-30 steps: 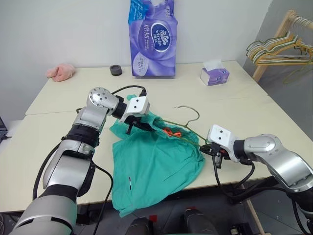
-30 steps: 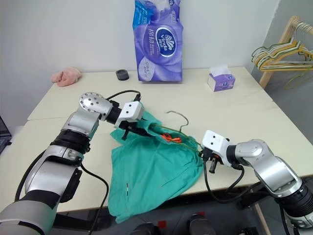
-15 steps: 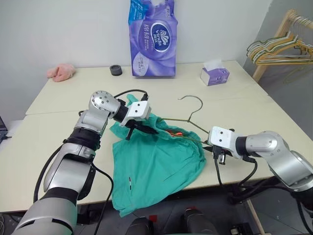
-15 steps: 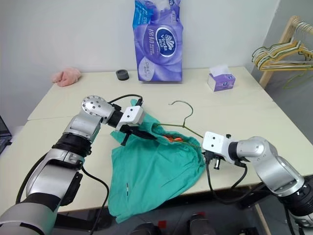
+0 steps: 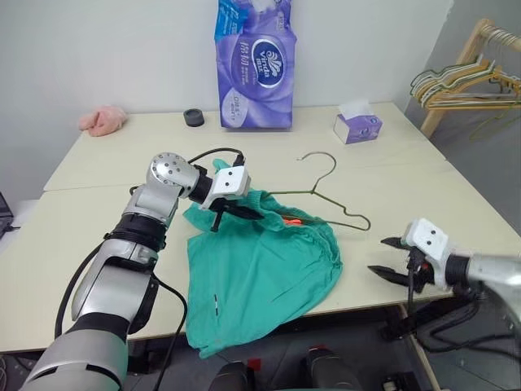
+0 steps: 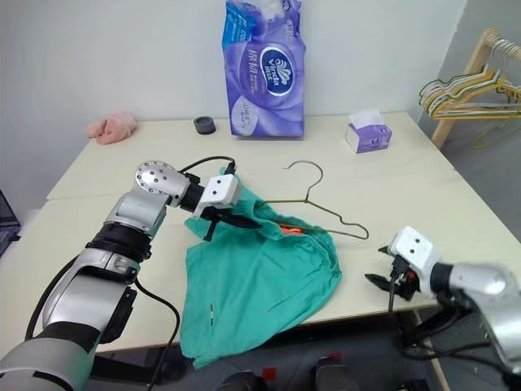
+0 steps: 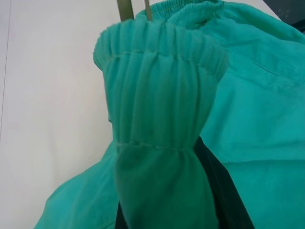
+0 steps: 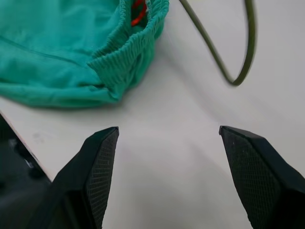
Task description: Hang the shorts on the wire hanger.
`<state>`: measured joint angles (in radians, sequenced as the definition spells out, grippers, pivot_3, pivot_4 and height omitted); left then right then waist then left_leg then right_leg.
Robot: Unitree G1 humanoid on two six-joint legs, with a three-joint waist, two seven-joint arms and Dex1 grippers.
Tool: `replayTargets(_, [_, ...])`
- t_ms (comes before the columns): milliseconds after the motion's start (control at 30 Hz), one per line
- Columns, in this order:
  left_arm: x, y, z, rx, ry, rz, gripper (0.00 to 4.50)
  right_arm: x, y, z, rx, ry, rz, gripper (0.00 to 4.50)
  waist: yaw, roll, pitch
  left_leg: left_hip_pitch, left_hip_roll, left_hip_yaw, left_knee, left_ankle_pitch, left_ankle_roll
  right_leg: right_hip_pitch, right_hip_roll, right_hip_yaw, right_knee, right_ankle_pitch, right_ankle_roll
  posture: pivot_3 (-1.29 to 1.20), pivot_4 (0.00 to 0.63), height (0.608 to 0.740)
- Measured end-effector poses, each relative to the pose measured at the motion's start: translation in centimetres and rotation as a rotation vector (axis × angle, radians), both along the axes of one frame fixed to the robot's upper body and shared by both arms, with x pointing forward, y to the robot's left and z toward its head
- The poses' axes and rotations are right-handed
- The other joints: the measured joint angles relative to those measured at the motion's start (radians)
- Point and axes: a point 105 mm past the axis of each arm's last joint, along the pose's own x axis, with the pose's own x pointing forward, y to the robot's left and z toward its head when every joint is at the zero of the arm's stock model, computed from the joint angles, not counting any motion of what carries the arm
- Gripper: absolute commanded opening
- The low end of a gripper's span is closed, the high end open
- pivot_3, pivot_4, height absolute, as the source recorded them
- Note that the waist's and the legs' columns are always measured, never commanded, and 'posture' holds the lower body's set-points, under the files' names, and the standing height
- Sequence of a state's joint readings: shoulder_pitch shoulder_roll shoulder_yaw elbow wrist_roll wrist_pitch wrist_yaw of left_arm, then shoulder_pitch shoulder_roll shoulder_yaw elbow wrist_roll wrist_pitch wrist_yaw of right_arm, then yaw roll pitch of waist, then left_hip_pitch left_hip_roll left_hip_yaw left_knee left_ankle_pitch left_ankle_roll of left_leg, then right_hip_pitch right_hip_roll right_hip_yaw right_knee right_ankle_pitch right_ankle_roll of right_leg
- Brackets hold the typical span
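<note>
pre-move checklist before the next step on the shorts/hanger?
1. Left tool shut on the shorts' waistband: ok, elastic bunched over its fingers in the left wrist view.
2. Right tool free of the wire hanger: ok, jaws wide, nothing between them, near the table front edge.
3. Hanger threaded into the waistband: cannot tell how far; its left end runs in under the fabric, right corner and hook are up above the table.
4. Shorts supported: not ok, legs hang over the front edge.
5. Tissue box and purple pack away from the work area: ok.
</note>
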<state>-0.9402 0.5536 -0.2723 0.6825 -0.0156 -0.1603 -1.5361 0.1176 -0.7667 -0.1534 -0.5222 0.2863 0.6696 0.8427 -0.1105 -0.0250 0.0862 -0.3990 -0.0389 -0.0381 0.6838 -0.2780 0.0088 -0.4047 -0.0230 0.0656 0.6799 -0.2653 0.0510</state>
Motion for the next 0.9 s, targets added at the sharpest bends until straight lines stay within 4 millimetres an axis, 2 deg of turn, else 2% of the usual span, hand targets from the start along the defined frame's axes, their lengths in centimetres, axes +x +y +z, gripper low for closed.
replayTargets(67, [0.0,0.1,0.0,0.0,0.001,0.005,0.02,-0.5,0.5,-0.5,0.055,-0.025,-0.074,3.59,-0.002,0.0,0.0,0.0,0.0,0.001,0.0,0.0,0.0,0.0,0.0,0.001,0.0,0.0,0.0,-0.18,0.061,0.74])
replayTargets(167, [0.1,0.2,-0.2,-0.003,0.009,0.015,0.02,-0.6,2.9,-1.0,0.19,-0.078,-0.181,3.59,-0.004,0.001,-0.001,0.001,0.0,0.0,0.0,0.0,0.0,0.0,0.0,0.001,0.001,0.0,0.0,-0.18,0.061,0.74])
replayTargets(367, [0.4,0.6,-0.2,-0.004,0.009,0.038,0.02,0.5,4.7,-1.6,0.35,-0.03,-0.317,3.59,0.001,0.001,-0.002,0.0,0.0,-0.001,0.0,0.0,0.0,0.0,0.0,0.0,0.0,0.0,-0.001,-0.18,0.05,0.74])
replayTargets(633, [0.4,0.5,-0.1,-0.006,0.004,0.04,0.02,0.4,6.3,-2.6,0.352,0.027,-0.276,3.59,-0.004,0.001,-0.002,0.001,-0.001,-0.001,0.0,0.0,0.0,0.0,0.0,0.0,0.0,0.0,-0.001,-0.17,0.046,0.74])
replayTargets(900, [0.4,0.5,0.0,-0.006,0.001,0.041,0.02,0.8,7.0,-3.8,0.348,0.063,-0.297,3.59,-0.004,0.001,-0.002,0.001,-0.001,-0.001,0.0,0.0,0.0,0.0,0.001,0.0,0.0,0.0,-0.001,-0.16,0.045,0.74])
